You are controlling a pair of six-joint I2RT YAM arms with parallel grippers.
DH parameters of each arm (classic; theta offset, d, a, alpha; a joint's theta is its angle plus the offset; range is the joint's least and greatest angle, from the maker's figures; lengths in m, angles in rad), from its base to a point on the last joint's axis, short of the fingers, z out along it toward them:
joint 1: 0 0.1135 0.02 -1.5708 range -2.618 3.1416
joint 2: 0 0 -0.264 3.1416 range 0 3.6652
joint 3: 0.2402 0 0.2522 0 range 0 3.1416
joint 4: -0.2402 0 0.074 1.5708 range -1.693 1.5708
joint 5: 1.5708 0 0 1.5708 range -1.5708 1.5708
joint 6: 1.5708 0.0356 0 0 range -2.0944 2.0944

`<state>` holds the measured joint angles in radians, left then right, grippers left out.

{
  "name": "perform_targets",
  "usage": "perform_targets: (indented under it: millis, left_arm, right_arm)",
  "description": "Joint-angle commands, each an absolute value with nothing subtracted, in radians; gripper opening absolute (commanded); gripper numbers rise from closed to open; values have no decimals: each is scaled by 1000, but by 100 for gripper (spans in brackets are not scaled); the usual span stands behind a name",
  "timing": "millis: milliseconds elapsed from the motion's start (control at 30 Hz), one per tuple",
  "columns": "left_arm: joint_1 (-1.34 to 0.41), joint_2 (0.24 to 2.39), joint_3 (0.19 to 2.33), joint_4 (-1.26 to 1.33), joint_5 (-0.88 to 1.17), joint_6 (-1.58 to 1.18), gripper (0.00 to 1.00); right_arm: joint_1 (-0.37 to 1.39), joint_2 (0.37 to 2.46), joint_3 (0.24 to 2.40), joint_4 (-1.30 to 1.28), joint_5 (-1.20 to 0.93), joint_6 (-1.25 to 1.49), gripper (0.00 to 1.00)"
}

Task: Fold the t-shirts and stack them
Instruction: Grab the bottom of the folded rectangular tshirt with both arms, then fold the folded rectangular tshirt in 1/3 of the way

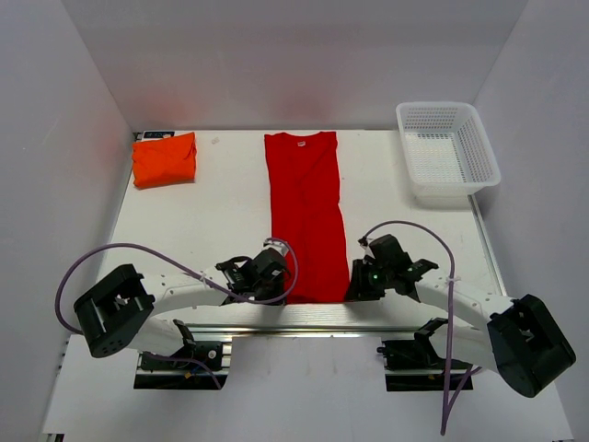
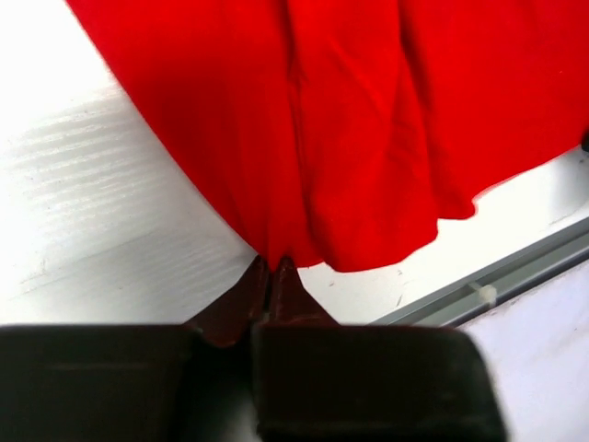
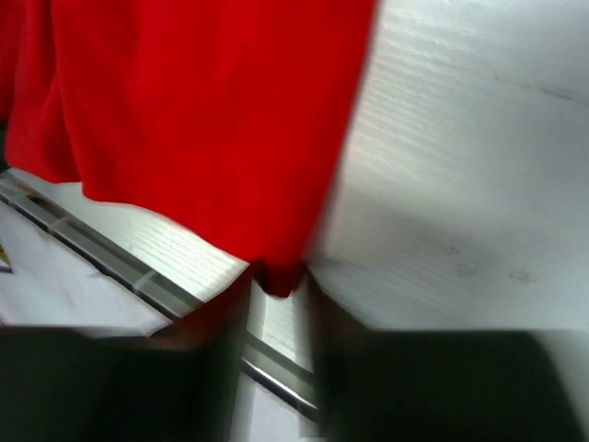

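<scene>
The red t-shirt [image 1: 305, 216] lies as a long narrow strip down the table's middle, collar at the far end, hem at the near edge. My left gripper [image 1: 270, 279] is shut on the hem's left corner [image 2: 276, 241]; its jaws are pressed together on the cloth. My right gripper [image 1: 361, 284] is at the hem's right corner; its jaws stand a narrow gap apart and the red corner [image 3: 278, 276] fills that gap. That view is blurred. The orange t-shirt [image 1: 165, 158] lies folded at the far left, away from both grippers.
A white mesh basket [image 1: 447, 152] stands at the far right corner. A metal rail [image 1: 294, 318] runs along the table's near edge, just in front of the hem; it also shows in the left wrist view [image 2: 497, 281]. White walls enclose the table on three sides.
</scene>
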<state>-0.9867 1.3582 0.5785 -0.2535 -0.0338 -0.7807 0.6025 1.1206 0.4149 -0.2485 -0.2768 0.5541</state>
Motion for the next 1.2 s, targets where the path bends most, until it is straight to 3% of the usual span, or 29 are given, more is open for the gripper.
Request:
perform_targets:
  millis: [0,33,467,633,900,1167]
  left_arm:
    - [-997,1367,580,-299,-34,-795,4]
    - [-997,1367,580,-299,-34,-795,0]
    - [-974,1215,592,-216,-3,-703,0]
    - [-963,1206,678,-257,-142,-730,0]
    - [-852,1278,796,-258,-282,-706,0]
    - [-715,1472,1000,-276,-241,-615,0]
  right_arm:
    - [603,1121,384,-198,-298,572,17]
    - [603,1120,382,-201,-293,574,0]
    - [601,1023,489,-222,-233,538,0]
    - [595,1089,546,-158,-127,581,0]
    - [575,1230,721,-127,-3,575,0]
    - [532,1411,972,-184,92,508,0]
